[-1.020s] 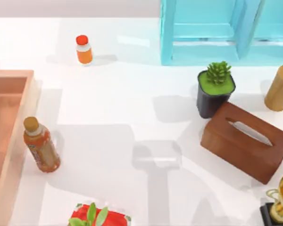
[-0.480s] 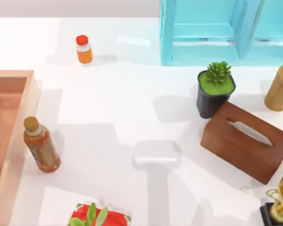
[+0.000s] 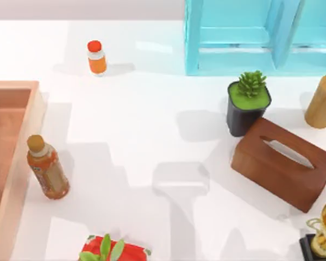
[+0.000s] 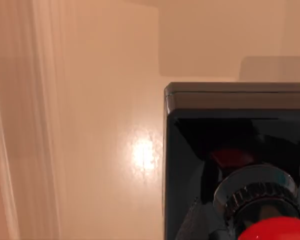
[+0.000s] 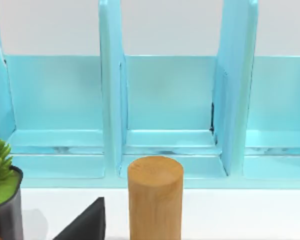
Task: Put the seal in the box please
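The seal (image 4: 237, 165) sits right under the left wrist camera: black square base, metal collar, and red knob pointing up at the lens. Under it is a smooth peach-brown surface that looks like the floor of the box (image 3: 13, 86), with a paler band alongside that I take for one wall. The box lies at the table's 9 o'clock edge, so the left arm seems to be over it to drop the seal inside. I cannot tell whether the left gripper is pinching the seal or has released it, nor whether the base touches the floor or hangs just above. The knob-up pose suits a top-down hold and lets the flat base land square. The tea bottle (image 3: 48, 168) stands just beside the box's wall, toward 8 o'clock, a reason to come in from above. The right arm looks parked toward 3 o'clock, its camera facing the wooden cylinder (image 5: 155, 197) and blue rack (image 5: 170, 95); its gripper's state cannot be told.
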Controlling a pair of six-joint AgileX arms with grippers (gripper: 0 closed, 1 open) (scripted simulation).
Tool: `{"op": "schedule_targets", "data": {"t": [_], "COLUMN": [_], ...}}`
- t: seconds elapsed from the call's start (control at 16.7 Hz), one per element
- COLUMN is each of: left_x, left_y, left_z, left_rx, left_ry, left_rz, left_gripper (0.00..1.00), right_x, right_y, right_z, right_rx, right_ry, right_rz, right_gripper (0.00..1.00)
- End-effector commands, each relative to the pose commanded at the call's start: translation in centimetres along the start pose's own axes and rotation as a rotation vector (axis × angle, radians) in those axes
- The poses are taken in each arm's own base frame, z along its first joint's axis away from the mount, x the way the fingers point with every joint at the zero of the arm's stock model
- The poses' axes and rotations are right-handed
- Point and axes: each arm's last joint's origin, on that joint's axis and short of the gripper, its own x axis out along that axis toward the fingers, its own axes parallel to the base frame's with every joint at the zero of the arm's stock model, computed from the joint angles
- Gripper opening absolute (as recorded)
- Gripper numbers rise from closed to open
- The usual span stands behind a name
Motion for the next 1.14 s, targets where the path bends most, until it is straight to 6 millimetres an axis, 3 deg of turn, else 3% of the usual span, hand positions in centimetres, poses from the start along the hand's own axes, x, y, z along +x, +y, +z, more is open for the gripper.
{"op": "schedule_targets", "data": {"t": [0.78, 1.14], "left_x": [0.0, 0.0], "left_y": [0.0, 0.0], "left_z": [0.0, 0.0], "left_rx": [0.0, 0.0], "left_ry": [0.0, 0.0], "left_rz": [0.0, 0.0], "left_gripper": [0.98, 1.0], "right_x": [0.0, 0.0], "right_y": [0.0, 0.0], "right_z": [0.0, 0.0], "right_rx": [0.0, 0.0], "right_ry": [0.0, 0.0], "right_rz": [0.0, 0.0], "right_gripper": [1.0, 1.0]}}
